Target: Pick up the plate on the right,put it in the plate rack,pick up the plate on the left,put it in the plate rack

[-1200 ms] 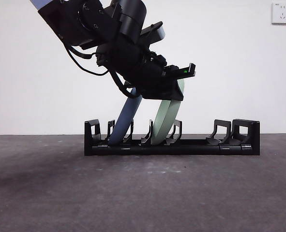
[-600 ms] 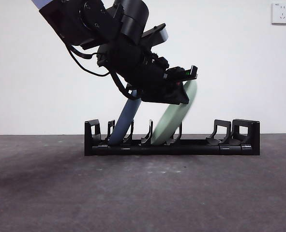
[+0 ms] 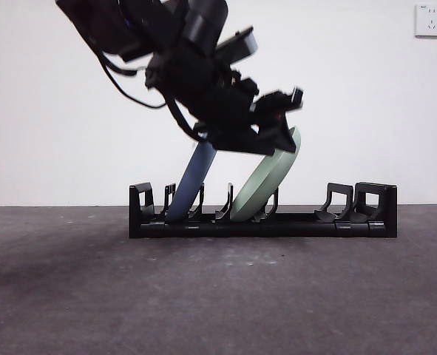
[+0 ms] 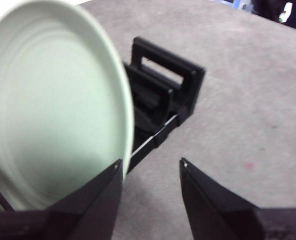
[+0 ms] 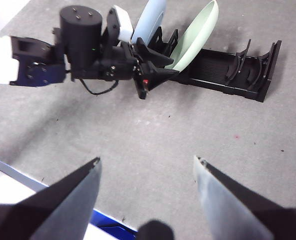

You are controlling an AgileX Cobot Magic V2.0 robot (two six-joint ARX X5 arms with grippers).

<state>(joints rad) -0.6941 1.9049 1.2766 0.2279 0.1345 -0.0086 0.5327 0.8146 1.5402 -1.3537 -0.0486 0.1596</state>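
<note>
Front view: your left claw [image 3: 281, 122] sits just above the rim of the pale green plate [image 3: 266, 181], which leans steeply in a middle slot of the plate rack [image 3: 262, 222]; a blue plate [image 3: 192, 181] leans in a slot nearer the other end, so both plates appear racked. Risk, as a judgement: the green plate tilts hard and rests on one short divider only, so a fingertip that brushes its rim on the way up could tip it further or lever it out of the slot, and might nudge the rack along the surface [image 3: 218, 296]. Lift the arm clear of the rim before swinging it aside. Left wrist view shows the left claw's jaws apart with nothing between them; one jaw lies close beside the plate's edge, contact not resolvable. Your right claw [image 5: 145, 165] waits well back from the rack, jaws wide apart and empty.
</note>
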